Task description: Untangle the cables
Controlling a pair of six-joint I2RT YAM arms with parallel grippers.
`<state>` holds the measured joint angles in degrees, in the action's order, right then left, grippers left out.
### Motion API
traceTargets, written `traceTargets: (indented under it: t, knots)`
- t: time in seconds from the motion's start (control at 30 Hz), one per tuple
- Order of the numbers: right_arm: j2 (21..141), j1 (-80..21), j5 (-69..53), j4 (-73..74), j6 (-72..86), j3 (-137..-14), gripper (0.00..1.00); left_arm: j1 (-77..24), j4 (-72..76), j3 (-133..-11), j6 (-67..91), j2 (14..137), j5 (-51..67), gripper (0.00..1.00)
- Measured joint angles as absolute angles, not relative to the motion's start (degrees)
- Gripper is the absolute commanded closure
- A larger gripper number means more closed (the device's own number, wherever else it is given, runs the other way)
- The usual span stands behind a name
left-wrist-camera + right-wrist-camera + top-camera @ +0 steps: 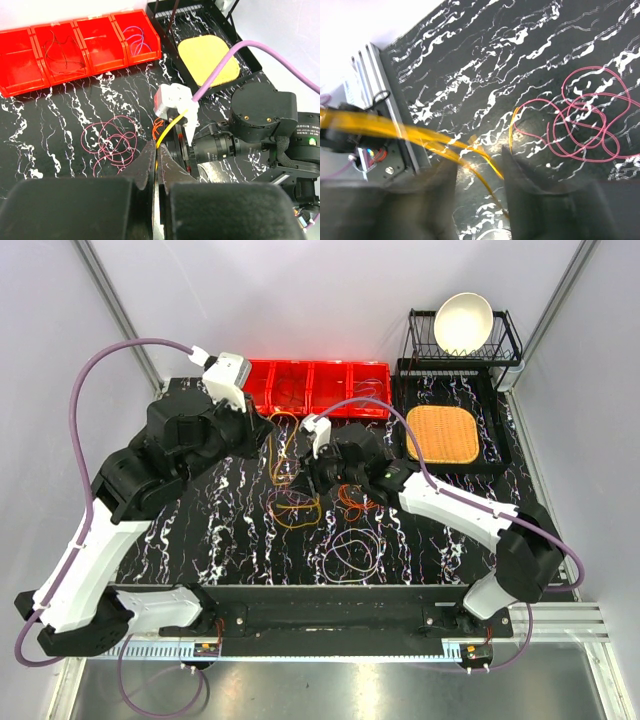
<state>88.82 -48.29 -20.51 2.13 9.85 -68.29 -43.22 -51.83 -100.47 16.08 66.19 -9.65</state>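
Pinching yellow cable (170, 131) in L gripper (157, 162), jaws clamped hard together on it at bottom centre of L wrist view. Running up & right from that pinch toward R arm's wrist, close ahead.

In R wrist view, crossing from left edge down into gap of R gripper (479, 200): lying across that gap, not along it, w/ blurred fingers (437, 200) either side. Standing apart there, nothing clamped as far as visible. Too blurred to say whether touching the strand.

Judging R as arm to act next. Straddling the strand, so prob. only needs squeezing where it passes, then drawing away from L pinch along strand's own axis to pull it straight.

From above, sitting mid-table (420, 530), both grippers close together over orange-yellow tangle (298, 508), L on left side, R on right.

Lying just right of strand in R view: pink coil (585, 117), flat on table, apart from fingers. Worth keeping clear of when closing.

Risk, as a guess: dragging rest of tangle along if its loops aren't free of the held strand.
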Motion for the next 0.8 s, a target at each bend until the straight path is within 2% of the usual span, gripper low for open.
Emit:
traceTargets:
  t: [0.1,0.43,0.5,0.57,0.6,0.67,0.8]
  knots:
    - [89.1,-48.4,-20.8,1.4,10.0,-68.3,1.00,-43.2,-52.5,-100.5,16.0,66.2,-9.6,1.00]
    - [89.1,-48.4,-18.5,1.1,10.9,-68.3,1.00,-43.2,-52.6,-96.9,16.1,64.8,-10.3,0.98]
    - [89.0,-48.4,-16.5,1.2,11.6,-68.3,1.00,-43.2,-52.6,-94.7,16.3,63.6,-10.8,0.89]
    - [88.6,-48.3,-14.5,1.3,12.3,-68.3,1.00,-43.2,-52.1,-91.2,16.9,61.6,-12.0,0.68]
    - [88.3,-48.3,-13.6,1.4,12.8,-68.3,1.00,-43.2,-52.0,-89.4,17.1,60.4,-12.8,0.31]
    - [87.4,-47.9,-12.1,1.7,13.8,-68.3,1.00,-43.2,-51.6,-84.4,18.3,57.2,-14.7,0.01]
    - [85.6,-45.6,-10.3,4.2,15.7,-69.9,1.00,-43.1,-53.5,-77.3,21.1,52.7,-17.9,0.01]
